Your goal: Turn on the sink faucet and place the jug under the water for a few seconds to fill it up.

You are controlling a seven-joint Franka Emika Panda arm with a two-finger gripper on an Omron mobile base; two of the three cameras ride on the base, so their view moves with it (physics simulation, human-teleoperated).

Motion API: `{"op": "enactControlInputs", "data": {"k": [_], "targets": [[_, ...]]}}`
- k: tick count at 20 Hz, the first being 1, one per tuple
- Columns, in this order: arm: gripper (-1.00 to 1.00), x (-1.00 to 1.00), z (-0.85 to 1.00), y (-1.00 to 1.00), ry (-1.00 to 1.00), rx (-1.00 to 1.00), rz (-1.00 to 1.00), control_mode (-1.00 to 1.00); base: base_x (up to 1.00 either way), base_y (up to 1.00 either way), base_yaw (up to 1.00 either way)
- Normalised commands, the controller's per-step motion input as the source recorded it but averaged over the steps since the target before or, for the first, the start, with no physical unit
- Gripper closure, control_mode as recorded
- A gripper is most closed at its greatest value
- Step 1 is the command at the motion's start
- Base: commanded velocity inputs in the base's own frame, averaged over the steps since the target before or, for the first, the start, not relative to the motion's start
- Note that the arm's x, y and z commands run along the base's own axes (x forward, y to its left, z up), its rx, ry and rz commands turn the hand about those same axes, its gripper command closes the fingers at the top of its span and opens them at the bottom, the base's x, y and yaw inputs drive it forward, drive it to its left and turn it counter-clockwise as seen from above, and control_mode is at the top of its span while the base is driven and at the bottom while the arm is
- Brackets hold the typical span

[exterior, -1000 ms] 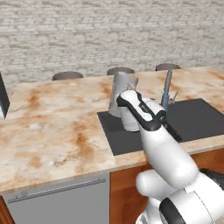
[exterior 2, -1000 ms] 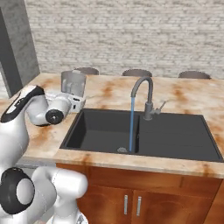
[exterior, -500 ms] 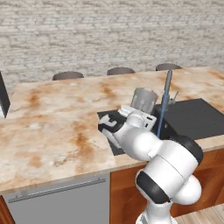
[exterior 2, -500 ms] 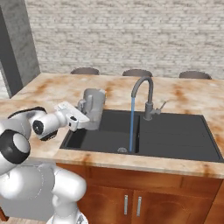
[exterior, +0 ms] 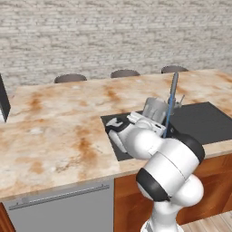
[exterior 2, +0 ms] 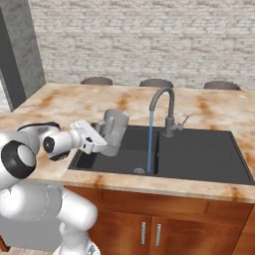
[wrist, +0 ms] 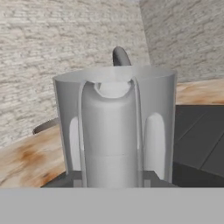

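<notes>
The translucent grey jug [exterior 2: 114, 130] hangs over the left part of the black sink [exterior 2: 199, 155], tipped slightly, with my gripper [exterior 2: 101, 138] shut on its handle side. In the hand view the jug [wrist: 114, 122] stands close, its loop handle facing the camera, and the fingertips show at the bottom around it. The dark gooseneck faucet [exterior 2: 165, 105] runs a thin blue stream of water [exterior 2: 150, 142] down to the drain [exterior 2: 140, 170]. A gap separates the jug from the stream on its right. From the left base view the jug [exterior: 156, 110] sits just left of the water [exterior: 168, 117] and faucet [exterior: 174, 86].
The faucet's lever handle [exterior 2: 183, 121] sticks out to its right. Several round stools [exterior 2: 156, 82] stand behind the marble counter [exterior: 59, 122]. A dark tall cabinet [exterior 2: 17, 55] rises at the far left. My arm's elbow [exterior: 172, 158] bulks in front of the sink [exterior: 201, 118].
The arm has carried the jug from the counter beside the sink out over the basin's left part, closer to the running stream. The water keeps flowing.
</notes>
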Motion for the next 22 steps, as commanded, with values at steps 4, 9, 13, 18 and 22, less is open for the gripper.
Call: {"op": "enactControlInputs", "data": {"k": [4,9,13,18,22], "targets": [[1.0,0.04,0.09,-0.16,0.01,0.02,-0.09,-1.0,0.0,0.0,0.0],[1.0,0.06,-0.01,-0.11,0.01,0.0,-0.05,-1.0,0.0,0.0,0.0],[1.0,0.11,-0.06,-0.2,0.0,0.0,-0.06,-1.0,0.0,0.0,0.0],[1.0,0.23,0.0,-0.1,0.0,0.0,-0.16,-1.0,0.0,0.0,0.0],[1.0,0.19,0.0,0.0,0.03,-0.04,-0.2,-1.0,0.0,0.0,0.0]]}}
